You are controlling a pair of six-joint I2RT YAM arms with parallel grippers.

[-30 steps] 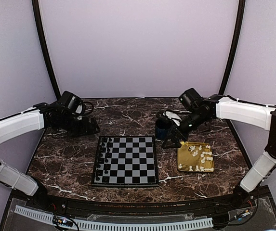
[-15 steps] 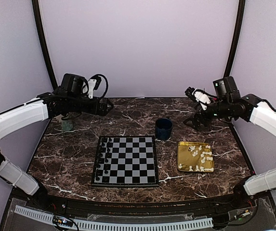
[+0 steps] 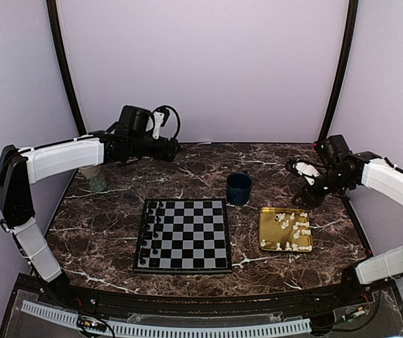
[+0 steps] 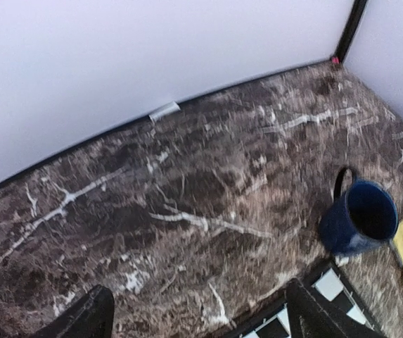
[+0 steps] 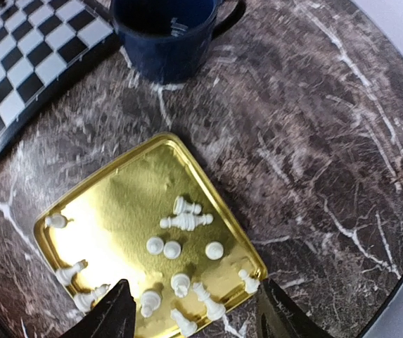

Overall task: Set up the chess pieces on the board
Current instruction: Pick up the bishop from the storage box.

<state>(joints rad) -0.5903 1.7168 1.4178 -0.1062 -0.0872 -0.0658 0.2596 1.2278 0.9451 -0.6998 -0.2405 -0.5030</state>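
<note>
Chess pieces (image 5: 187, 221): loose in gold tray (image 5: 110, 204), right of board (image 3: 183, 236).
Right gripper (image 5: 195, 310): raised over the tray, pieces below and ahead; jaws partly spread, holding nothing.
Left gripper (image 4: 200, 313): far back-left, wide, holding nothing.
Nearer arm: right.
Lying piece mid-tray: long axis along the closing line; wrist turn judged necessary.

No legible text or markings

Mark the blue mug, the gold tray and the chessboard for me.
blue mug (image 3: 239, 190): top view, on its outer wall.
gold tray (image 5: 110, 211): right wrist view, on a bare stretch of its floor.
chessboard (image 3: 187, 236): top view, on the bare middle squares.
</note>
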